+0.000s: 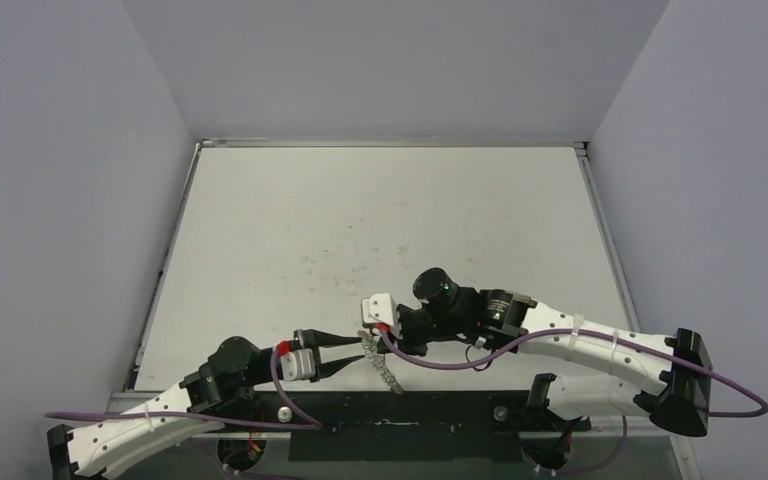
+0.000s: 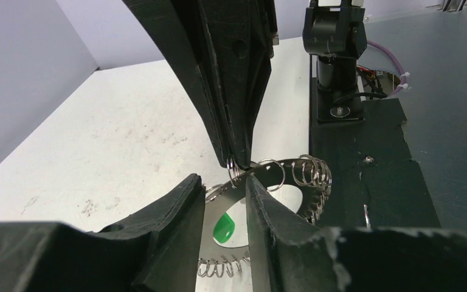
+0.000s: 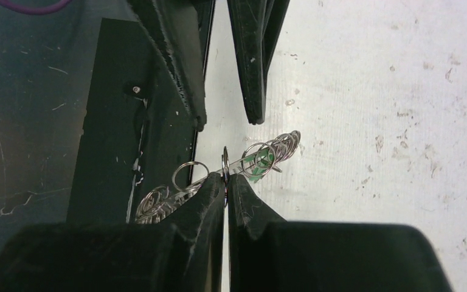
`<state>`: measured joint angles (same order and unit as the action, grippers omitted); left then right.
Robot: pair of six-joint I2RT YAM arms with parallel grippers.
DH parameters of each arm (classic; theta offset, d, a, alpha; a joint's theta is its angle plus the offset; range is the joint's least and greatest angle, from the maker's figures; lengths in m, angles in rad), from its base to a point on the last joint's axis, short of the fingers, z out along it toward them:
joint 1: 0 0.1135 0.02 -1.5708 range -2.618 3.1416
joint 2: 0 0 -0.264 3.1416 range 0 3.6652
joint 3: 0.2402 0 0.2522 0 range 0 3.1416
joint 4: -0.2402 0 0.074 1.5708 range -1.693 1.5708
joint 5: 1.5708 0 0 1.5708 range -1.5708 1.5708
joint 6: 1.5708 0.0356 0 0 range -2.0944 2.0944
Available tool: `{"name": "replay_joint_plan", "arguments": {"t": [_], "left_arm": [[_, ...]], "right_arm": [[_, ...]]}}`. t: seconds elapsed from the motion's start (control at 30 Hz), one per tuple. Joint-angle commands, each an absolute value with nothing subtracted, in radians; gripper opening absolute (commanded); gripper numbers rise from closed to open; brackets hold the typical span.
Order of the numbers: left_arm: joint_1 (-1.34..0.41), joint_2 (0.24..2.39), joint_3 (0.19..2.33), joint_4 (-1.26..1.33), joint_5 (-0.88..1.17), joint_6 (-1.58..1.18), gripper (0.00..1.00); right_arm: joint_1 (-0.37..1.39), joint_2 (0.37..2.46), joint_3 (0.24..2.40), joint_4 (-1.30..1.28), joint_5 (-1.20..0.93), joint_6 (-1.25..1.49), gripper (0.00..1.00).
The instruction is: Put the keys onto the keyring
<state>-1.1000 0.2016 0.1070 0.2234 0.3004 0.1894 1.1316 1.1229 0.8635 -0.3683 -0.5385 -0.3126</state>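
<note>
The keyring, a silvery ring fringed with wire loops, hangs in the air near the table's front edge. My right gripper is shut on one small wire loop at its top, as the right wrist view shows. My left gripper is open, its fingers straddling the ring's flat band in the left wrist view. Of the keys I see only the green tag, lying behind the ring, also in the right wrist view. The metal key and black tag are hidden.
A black mat strip runs along the near edge, just beside the ring. The right arm's base stands on it. A purple cable loops under the right wrist. The white table stretches beyond.
</note>
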Motion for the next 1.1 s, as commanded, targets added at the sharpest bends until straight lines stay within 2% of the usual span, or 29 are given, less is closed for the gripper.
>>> {"name": "replay_joint_plan", "arguments": {"t": [0.0,0.27,0.6,0.97,1.07], "left_arm": [[-1.105,0.192,0.205,0.047,0.262,0.189,0.30],[-1.104,0.291,0.229,0.069,0.254,0.144,0.31],[-1.104,0.396,0.237,0.144,0.246,0.137,0.31],[-1.105,0.372,0.219,0.173,0.235,0.138,0.24],[-1.104,0.391,0.220,0.188,0.247,0.139,0.18]], "right_arm": [[1.127,1.174,1.017,-0.540,-0.479,-0.265,0.00],[1.129,1.313,1.173,-0.677,-0.435,-0.185,0.00],[1.147,1.419,1.241,-0.703,-0.470,-0.134,0.00],[1.163,1.428,1.244,-0.689,-0.467,-0.130,0.00],[1.164,1.430,1.243,-0.684,-0.466,-0.129,0.00]]}}
